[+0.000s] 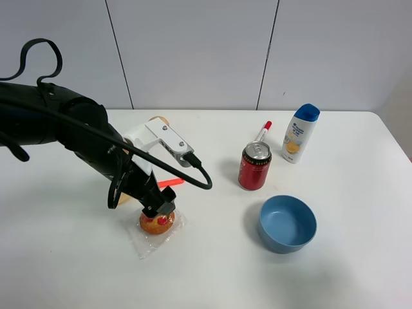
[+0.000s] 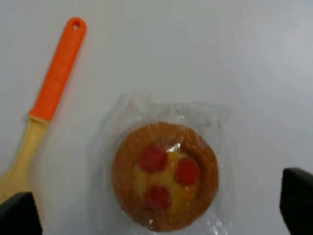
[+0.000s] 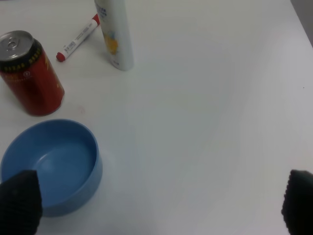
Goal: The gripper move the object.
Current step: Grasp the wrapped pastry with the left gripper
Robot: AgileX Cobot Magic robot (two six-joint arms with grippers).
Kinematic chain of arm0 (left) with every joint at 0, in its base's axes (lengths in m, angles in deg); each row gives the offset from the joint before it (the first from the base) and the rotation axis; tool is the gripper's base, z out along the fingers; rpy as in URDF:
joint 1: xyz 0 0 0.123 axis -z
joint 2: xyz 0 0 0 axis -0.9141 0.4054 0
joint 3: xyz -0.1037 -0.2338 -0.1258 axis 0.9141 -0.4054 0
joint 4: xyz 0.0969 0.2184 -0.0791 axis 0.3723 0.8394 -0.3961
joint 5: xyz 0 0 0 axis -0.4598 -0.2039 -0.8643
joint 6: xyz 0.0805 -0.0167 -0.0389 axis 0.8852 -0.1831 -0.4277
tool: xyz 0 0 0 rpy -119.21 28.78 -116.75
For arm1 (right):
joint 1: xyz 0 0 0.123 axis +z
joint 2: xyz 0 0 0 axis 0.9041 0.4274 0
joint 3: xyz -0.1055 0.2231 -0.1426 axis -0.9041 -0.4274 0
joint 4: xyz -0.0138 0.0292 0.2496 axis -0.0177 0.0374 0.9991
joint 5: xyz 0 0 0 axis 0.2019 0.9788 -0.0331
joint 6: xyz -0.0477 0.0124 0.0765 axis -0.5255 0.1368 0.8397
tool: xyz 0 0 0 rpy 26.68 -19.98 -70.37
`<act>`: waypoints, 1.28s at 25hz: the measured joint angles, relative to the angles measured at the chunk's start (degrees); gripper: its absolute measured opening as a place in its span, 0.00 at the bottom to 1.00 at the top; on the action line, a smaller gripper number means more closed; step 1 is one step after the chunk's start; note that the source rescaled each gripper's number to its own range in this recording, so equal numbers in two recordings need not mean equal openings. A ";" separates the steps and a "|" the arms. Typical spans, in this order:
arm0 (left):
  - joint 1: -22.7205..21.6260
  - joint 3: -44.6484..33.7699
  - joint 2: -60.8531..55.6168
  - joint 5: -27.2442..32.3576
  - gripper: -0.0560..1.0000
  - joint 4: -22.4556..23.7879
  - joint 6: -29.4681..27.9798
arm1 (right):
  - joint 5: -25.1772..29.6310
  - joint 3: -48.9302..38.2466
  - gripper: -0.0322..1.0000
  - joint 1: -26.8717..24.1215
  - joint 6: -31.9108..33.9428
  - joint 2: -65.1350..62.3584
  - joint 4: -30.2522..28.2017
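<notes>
Golden-brown and jam-dotted, the wrapped pastry [image 2: 165, 176] lies on the left part of the white table [image 1: 335, 270]. We see the left gripper [image 1: 161, 209] poised directly over it, jaws spread wide to either side, clear of it. An orange-handled spatula [image 2: 54, 78] lies just beside. Well to the right are a can [image 1: 255, 167], bowl [image 1: 287, 223], bottle [image 1: 300, 133] and marker [image 1: 262, 131]. The right gripper [image 3: 159, 203], likewise spread, hangs near the bowl.

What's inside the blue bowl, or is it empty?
Empty. The right wrist view looks down into the blue bowl and shows only its bare blue inside; the high view shows nothing in it either.
</notes>
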 joint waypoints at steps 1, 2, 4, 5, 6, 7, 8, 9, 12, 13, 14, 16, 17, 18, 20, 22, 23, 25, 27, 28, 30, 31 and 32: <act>0.00 0.00 0.45 -0.50 1.00 0.05 0.00 | 0.00 0.00 1.00 0.00 0.00 0.00 0.00; 0.00 0.00 0.92 -0.89 1.00 0.05 0.00 | 0.00 0.00 1.00 0.00 0.00 0.00 0.00; 0.00 0.00 1.81 -1.23 1.00 0.10 0.00 | 0.00 0.00 1.00 0.00 0.00 0.00 0.00; 0.00 0.00 2.25 -1.44 1.00 0.10 0.00 | 0.00 0.00 1.00 0.00 0.00 0.00 0.00; 0.00 0.00 2.63 -1.58 1.00 0.10 0.00 | 0.00 0.00 1.00 0.00 0.00 0.00 0.00; 0.12 0.00 2.92 -1.71 1.00 0.10 0.00 | 0.00 0.00 1.00 0.00 0.00 0.00 0.00; 0.32 -0.16 3.19 -2.00 1.00 0.17 0.00 | 0.00 0.00 1.00 0.00 0.00 0.00 0.00; 0.61 -0.57 3.37 -2.68 1.00 0.17 0.00 | 0.00 0.00 1.00 0.00 0.00 0.00 0.00; 1.41 -2.59 3.59 -4.91 1.00 0.17 0.00 | 0.00 0.00 1.00 0.00 0.00 0.00 0.00; 1.51 -3.41 3.64 -5.92 1.00 0.17 0.00 | 0.00 0.00 1.00 0.00 0.00 0.00 0.00; 1.51 -4.03 3.64 -6.90 1.00 0.17 0.00 | 0.00 0.00 1.00 0.00 0.00 0.00 0.00; 1.51 -5.26 3.84 -8.52 1.00 0.32 0.00 | 0.00 0.00 1.00 0.00 0.00 0.00 0.00; 1.51 -5.65 3.97 -9.09 1.00 0.37 0.00 | 0.00 0.00 1.00 0.00 0.00 0.00 0.00; 1.51 -6.00 4.00 -9.55 1.00 0.39 0.00 | 0.00 0.00 1.00 0.00 0.00 0.00 0.00; 1.51 -6.27 4.09 -9.81 1.00 0.50 0.00 | 0.00 0.00 1.00 0.00 0.00 0.00 0.00; 1.51 -6.44 4.45 -10.46 1.00 0.55 0.00 | 0.00 0.00 1.00 0.00 0.00 0.00 0.00; 1.51 -6.44 4.85 -10.74 1.00 0.63 0.00 | 0.00 0.00 1.00 0.00 0.00 0.00 0.00; 1.51 -6.44 5.99 -10.92 1.00 0.76 0.00 | 0.00 0.00 1.00 0.00 0.00 0.00 0.00; 1.51 -6.44 7.30 -10.94 1.00 0.80 0.00 | 0.00 0.00 1.00 0.00 0.00 0.00 0.00; 1.51 -6.44 7.87 -11.06 1.00 0.80 0.00 | 0.00 0.00 1.00 0.00 0.00 0.00 0.00; 1.51 -6.44 8.75 -11.34 1.00 0.92 0.00 | 0.00 0.00 1.00 0.00 0.00 0.00 0.00; 1.51 -6.44 9.14 -11.70 1.00 0.92 0.00 | 0.00 0.00 1.00 0.00 0.00 0.00 0.00; 1.51 -6.44 9.39 -12.15 1.00 0.94 0.00 | 0.00 0.00 1.00 0.00 0.00 0.00 0.00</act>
